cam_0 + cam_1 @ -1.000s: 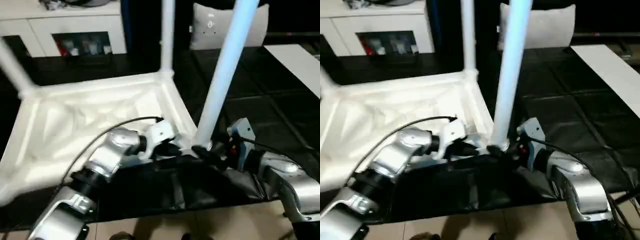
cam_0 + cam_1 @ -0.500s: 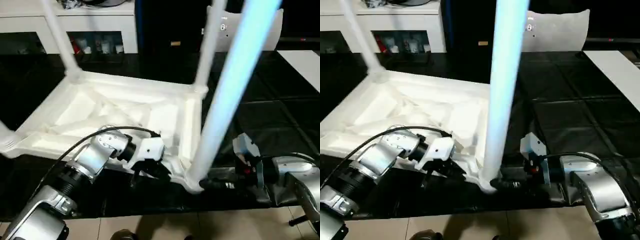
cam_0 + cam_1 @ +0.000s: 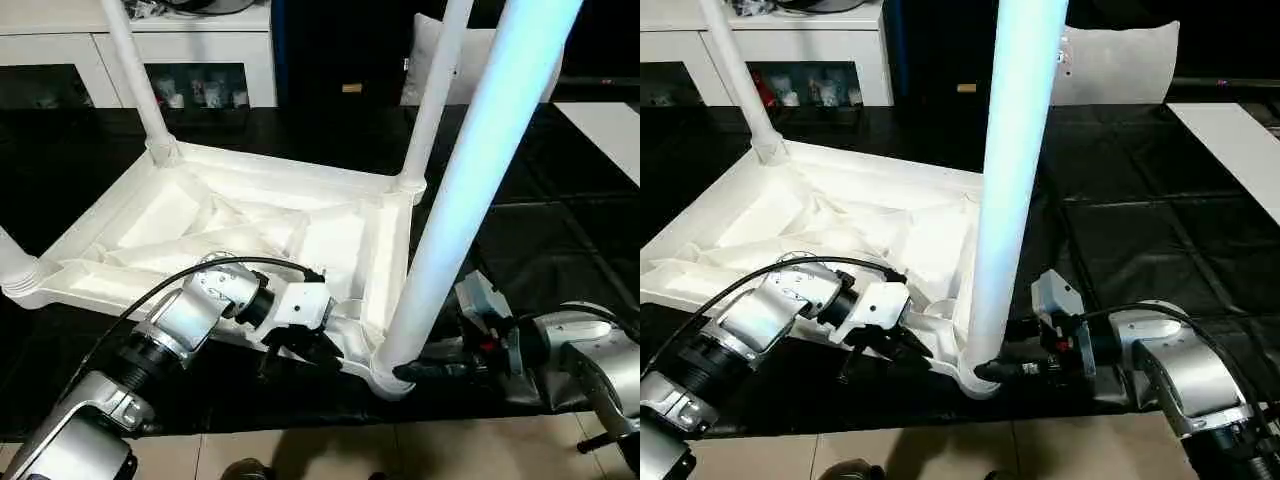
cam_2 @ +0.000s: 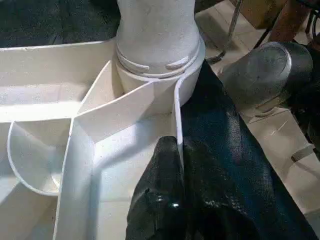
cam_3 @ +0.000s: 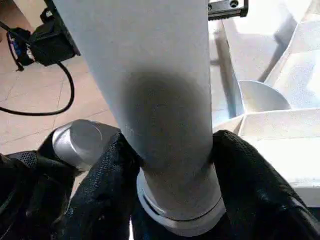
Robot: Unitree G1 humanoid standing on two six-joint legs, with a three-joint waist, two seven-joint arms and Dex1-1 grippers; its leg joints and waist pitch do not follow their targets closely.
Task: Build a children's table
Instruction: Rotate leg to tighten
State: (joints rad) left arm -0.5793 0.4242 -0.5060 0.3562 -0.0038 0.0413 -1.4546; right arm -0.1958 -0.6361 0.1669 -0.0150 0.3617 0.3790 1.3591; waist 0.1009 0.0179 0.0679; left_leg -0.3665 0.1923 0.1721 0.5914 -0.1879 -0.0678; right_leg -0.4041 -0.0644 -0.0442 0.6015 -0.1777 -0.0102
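Right at the near corner of the upside-down white plastic children's table (image 3: 250, 225), lying on the black-covered bench (image 3: 560, 210), the nearest long white tapered tubular leg (image 3: 470, 190) stands in its round corner socket (image 3: 385, 372), its long axis running up and slightly away from the robot. The right hand (image 5: 170, 185) reaches in level from the right and straddles the leg's foot just above the socket ring, one black finger (image 5: 100, 185) on each side, touching the tube; whether it is gripping firmly yet I cannot tell. The left hand (image 4: 172, 165) comes from the other side, clenched on the thin white rim wall (image 4: 176, 115) beside that socket, steadying the top. So the leg lies directly between the right fingers, and the right arm is the one set to seat or twist it.

Counted: one ribbed tabletop; four legs in all, the near one, two upright at the far corners (image 3: 135, 75) (image 3: 435, 95), and the base of a fourth at the left corner (image 3: 12, 265). Two robot hands.
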